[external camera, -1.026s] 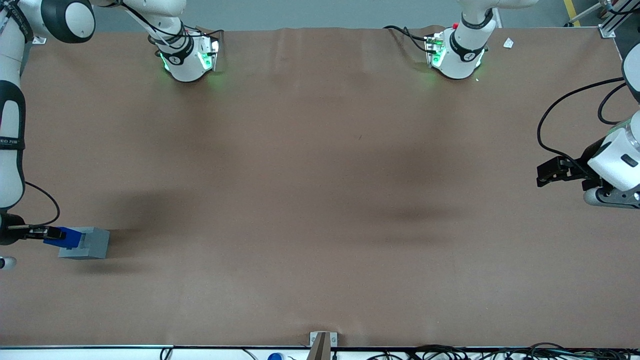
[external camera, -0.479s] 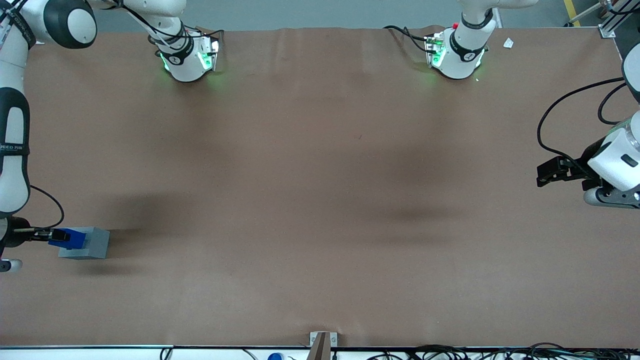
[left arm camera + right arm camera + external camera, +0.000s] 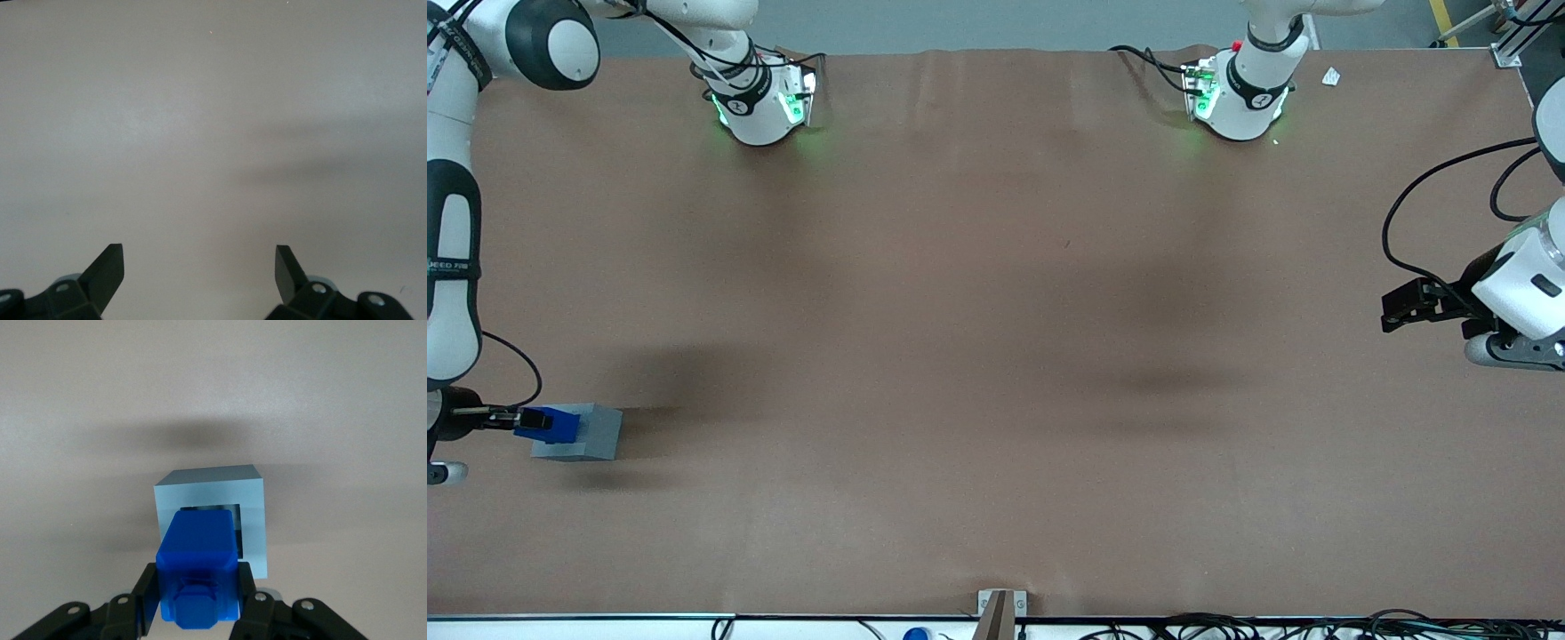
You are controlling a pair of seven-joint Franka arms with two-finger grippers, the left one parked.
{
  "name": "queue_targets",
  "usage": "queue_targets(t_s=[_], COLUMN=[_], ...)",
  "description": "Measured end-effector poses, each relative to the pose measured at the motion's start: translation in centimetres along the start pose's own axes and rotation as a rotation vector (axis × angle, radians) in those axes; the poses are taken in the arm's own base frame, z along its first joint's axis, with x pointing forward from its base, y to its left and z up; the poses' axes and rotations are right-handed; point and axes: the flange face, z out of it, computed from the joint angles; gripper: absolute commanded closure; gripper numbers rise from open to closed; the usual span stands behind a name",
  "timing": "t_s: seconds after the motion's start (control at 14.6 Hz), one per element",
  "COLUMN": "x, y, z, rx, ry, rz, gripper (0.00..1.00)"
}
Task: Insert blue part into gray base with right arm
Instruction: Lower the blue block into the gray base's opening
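- You've got the gripper [image 3: 527, 418] at the working arm's end of the table [image 3: 996, 356], low over the gray base [image 3: 585, 434]; same gripper [image 3: 197, 603] shows in the wrist cam.
- Its jaws are clenched on the blue part [image 3: 198, 573], one black finger [image 3: 148, 597] pressed on each side of it.
- In the front cam the blue part [image 3: 559, 425] sits above the base's top, overlapping the edge toward the arm's wrist.
- Wrist cam: gray base [image 3: 253, 520] sits on the table w/ its square recess facing up; the blue part covers most of the recess, w/ a dark strip of opening visible beside it.
- Can't tell from either cam whether the part is already touching the base or just above it.
- Right arm [image 3: 449, 267] comes down along the table edge, black cable [image 3: 520, 360] looping near the wrist.
- The base casts a soft shadow on the brown table cover.
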Motion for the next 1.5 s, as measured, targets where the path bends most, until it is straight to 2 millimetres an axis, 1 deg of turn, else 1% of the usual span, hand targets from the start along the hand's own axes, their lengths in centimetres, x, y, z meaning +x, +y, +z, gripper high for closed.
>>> queue_targets(t_s=[0.55,0.89,1.5], x=[0.31,0.13,0.12], y=[0.25,0.89,0.92], z=[0.17,0.17,0.17], rx=[-0.002,-0.003,-0.003], ry=[0.005,0.005,0.005], rz=[-0.008,-0.031,-0.035], gripper=[1.0,1.0,1.0])
